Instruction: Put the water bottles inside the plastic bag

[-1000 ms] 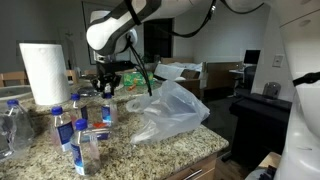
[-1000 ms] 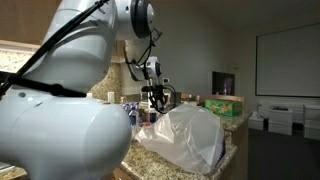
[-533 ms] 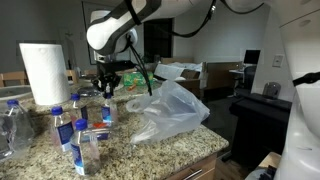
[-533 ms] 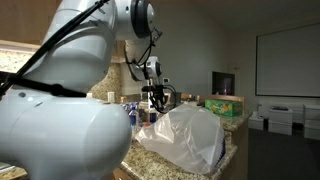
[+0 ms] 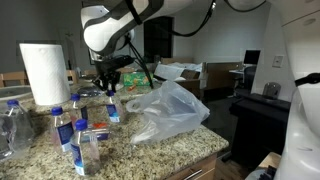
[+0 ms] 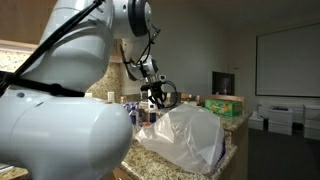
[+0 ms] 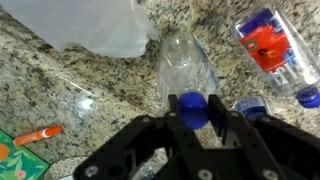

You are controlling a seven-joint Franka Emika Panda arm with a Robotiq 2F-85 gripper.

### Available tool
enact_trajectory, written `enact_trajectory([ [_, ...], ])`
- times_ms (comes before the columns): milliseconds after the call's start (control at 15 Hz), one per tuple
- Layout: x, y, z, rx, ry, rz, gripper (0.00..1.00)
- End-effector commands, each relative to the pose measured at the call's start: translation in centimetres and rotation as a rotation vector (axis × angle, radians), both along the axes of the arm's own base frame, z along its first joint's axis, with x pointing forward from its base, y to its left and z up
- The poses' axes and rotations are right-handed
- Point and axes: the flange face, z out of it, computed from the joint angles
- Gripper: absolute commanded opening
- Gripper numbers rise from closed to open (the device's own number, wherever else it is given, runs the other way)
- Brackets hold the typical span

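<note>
My gripper (image 7: 192,112) is shut on the blue cap (image 7: 192,108) of a clear water bottle (image 7: 185,62), which hangs below it over the granite counter. In an exterior view the gripper (image 5: 108,90) holds this bottle (image 5: 113,110) just left of the clear plastic bag (image 5: 165,110). The bag lies crumpled on the counter and also shows in the wrist view (image 7: 90,25) and an exterior view (image 6: 185,135). Several more bottles stand at the counter's left (image 5: 62,125), and one with a red label (image 7: 275,50) lies beside the held bottle.
A paper towel roll (image 5: 42,72) stands at the back left of the counter. A larger clear bottle (image 5: 12,122) is at the far left edge. An orange item (image 7: 38,135) lies on the granite. Boxes (image 6: 225,105) sit behind the bag.
The held bottle has shifted slightly toward the bag and tilted, lifted off the counter by the gripper. The bag and other bottles have not moved.
</note>
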Motion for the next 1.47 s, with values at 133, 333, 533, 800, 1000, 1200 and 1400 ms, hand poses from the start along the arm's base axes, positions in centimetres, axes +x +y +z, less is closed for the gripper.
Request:
enact_trajectory([
  [133,-5.0,3.3,2.7,-0.077,0.128,0.02,0.12],
  [333,-6.2,2.9,3.3,-0.2,0.134,-0.024,0.12],
  [533,-7.2,2.2,1.9,-0.285,0.173,-0.048,0.12],
  [800,-8.0,1.9,0.1,-0.373,0.204,-0.06,0.12],
  [1000,-8.9,3.1,0.2,-0.487,0.175,-0.015,0.12],
  [1200,-10.5,5.0,0.4,-0.63,0.142,0.053,0.12],
  [1400,-12.3,6.6,-0.6,-0.755,0.113,0.128,0.12],
])
